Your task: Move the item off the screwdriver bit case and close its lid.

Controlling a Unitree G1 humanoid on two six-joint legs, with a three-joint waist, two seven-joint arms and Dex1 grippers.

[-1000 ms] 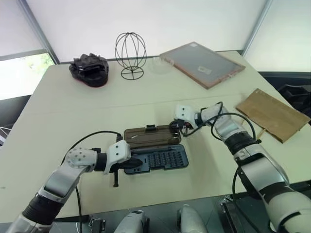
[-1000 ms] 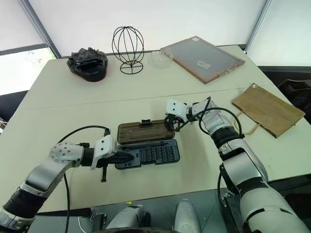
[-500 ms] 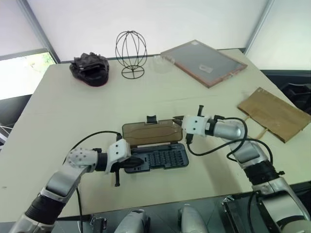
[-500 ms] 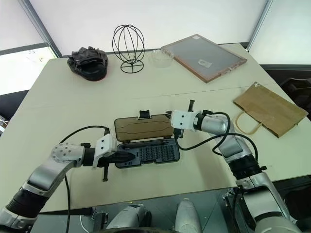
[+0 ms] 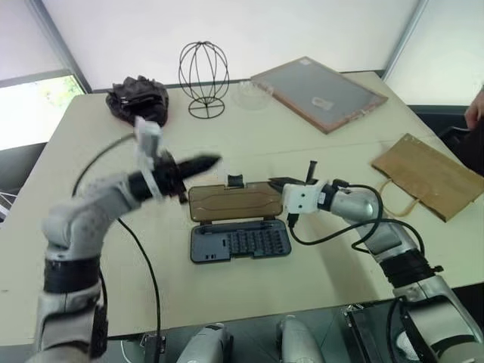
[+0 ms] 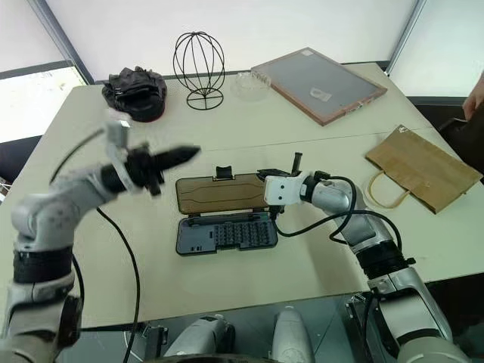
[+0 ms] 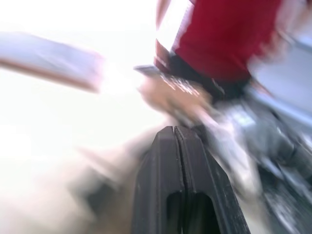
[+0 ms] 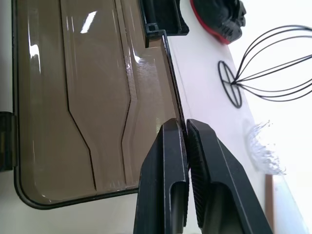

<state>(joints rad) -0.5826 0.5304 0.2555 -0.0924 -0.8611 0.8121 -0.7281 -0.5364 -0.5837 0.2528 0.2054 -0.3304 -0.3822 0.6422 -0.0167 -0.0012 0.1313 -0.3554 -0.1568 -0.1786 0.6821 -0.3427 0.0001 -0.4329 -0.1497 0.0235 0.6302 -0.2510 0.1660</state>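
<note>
The screwdriver bit case point(image 5: 240, 242) lies open near the table's front, its dark base showing rows of bits. Its smoky-brown lid point(image 5: 236, 203) stands tilted up behind the base, black latch tab on top. My right gripper point(image 5: 274, 182) is shut on the lid's right edge; in the right wrist view the fingers point(image 8: 168, 146) pinch that thin edge. My left gripper point(image 5: 210, 160) is shut on nothing and hangs in the air above the table, left of and above the lid. The item, a flat kraft paper bag point(image 5: 427, 175), lies on the table far to the right, clear of the case.
Along the far edge stand a black lumpy object point(image 5: 138, 96), a wire head form point(image 5: 203, 79), a small glass dish point(image 5: 253, 94) and a wood-framed grey board point(image 5: 318, 92). A person's hand point(image 5: 476, 106) shows at the right edge, and a person in a red top point(image 7: 224, 34) beyond the table.
My right gripper has raised the lid from lying flat to tilted up. My left arm has lifted off the case base and swung up above the table.
</note>
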